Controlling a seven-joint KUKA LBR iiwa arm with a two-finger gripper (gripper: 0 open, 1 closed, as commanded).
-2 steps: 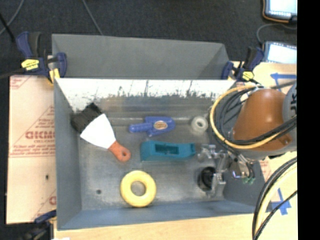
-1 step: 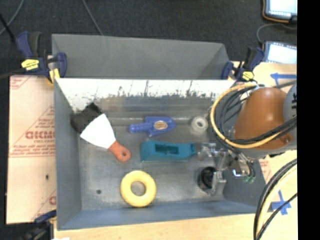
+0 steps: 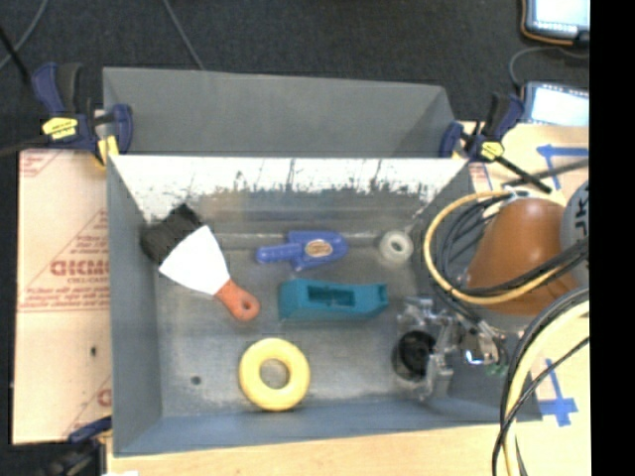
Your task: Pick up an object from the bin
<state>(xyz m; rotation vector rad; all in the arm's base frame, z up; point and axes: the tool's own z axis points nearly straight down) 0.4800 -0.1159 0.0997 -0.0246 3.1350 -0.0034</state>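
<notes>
- Bin: grey metal with a scuffed floor, set on light tan boards.
- Nearest the front wall, left of centre: a yellow tape roll lying flat, with nothing touching it.
- Same depth, near right corner: the gripper is down at the bin floor. The arm comes in from the right under an orange cover, with looped cables hanging round it.
- A black round thing sits right against the gripper's left side and is the item closest to it. Can't tell whether it's gripped or just beside the gripper.
- Gripper spread or pressed together: can't tell, since the metalwork there is too cluttered to read.
- Middle of the floor: a teal block lying flat, just behind the yellow tape roll and left of the gripper.
- Left of the teal block: a scraper with a white blade, its orange handle end pointing toward the block.
- Further back: a blue clamp just behind the teal block, and a small white roll to its right.
- Back left: a black lump touching the far edge of the scraper's blade.
- The far wall's lower band is pale with dark speckles.
- Beyond the bin: loose cords on the flooring, and two lit screens at far right.
</notes>
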